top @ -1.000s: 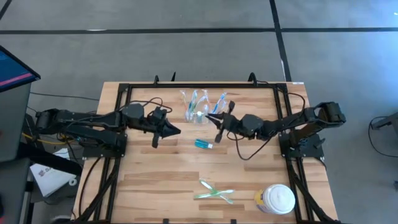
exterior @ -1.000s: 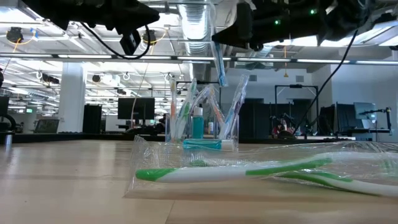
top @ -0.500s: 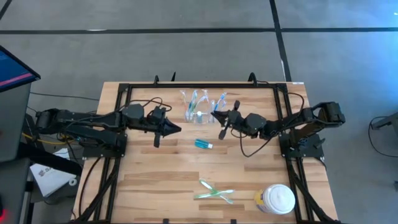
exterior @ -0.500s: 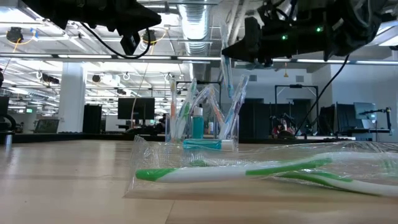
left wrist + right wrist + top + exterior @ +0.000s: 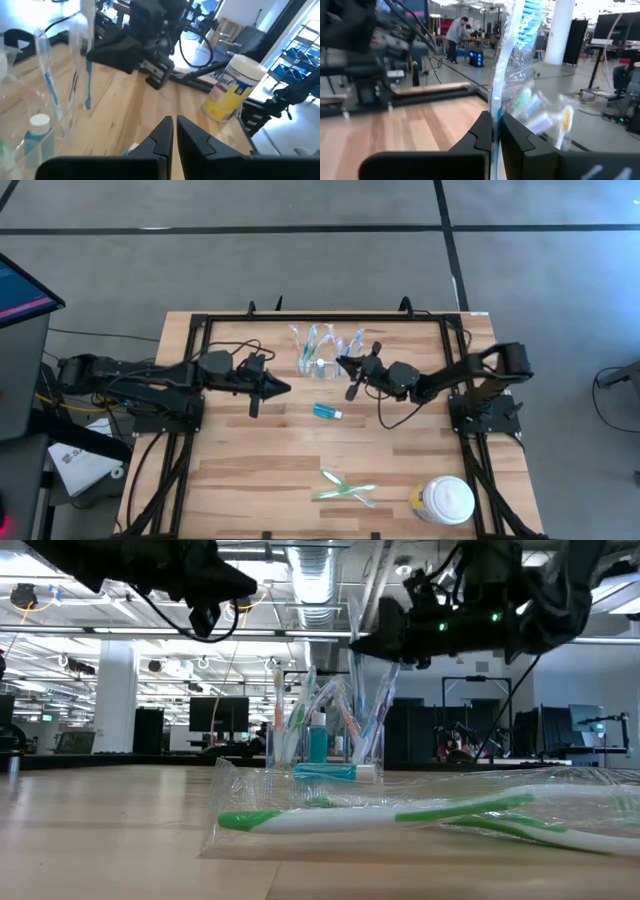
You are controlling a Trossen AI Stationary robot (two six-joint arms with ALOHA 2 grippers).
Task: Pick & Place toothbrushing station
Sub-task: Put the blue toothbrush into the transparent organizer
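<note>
The clear holder (image 5: 322, 352) stands on the table's far middle with several blue, green and whitish toothbrushes in it; it also shows in the low view (image 5: 325, 745). My right gripper (image 5: 344, 364) is just right of the holder, above it, shut on a blue toothbrush in a clear wrapper (image 5: 516, 40). My left gripper (image 5: 278, 388) hovers left of the holder, shut and empty. A small teal tube (image 5: 327, 412) lies flat on the table nearer than the holder. Two green toothbrushes in clear wrap (image 5: 345, 490) lie near the front edge. My right gripper pinches the wrapped blue toothbrush by its shaft (image 5: 494, 107) between its two fingers. The fingers come about level from the table's right and lie across the brush. The brush stands nearly upright, clear of the table, its lower part (image 5: 358, 680) hanging by the holder's top.
A white round lidded jar with a yellow label (image 5: 443, 501) stands at the near right corner. A black frame (image 5: 300, 318) runs along the table's far edge and down both sides. Bare wood lies between the teal tube and the green toothbrushes.
My right gripper has gone toward the far edge, to the holder, carrying the wrapped blue toothbrush, which stays upright and now hangs lower, by the holder's top. My left gripper has sunk a little.
</note>
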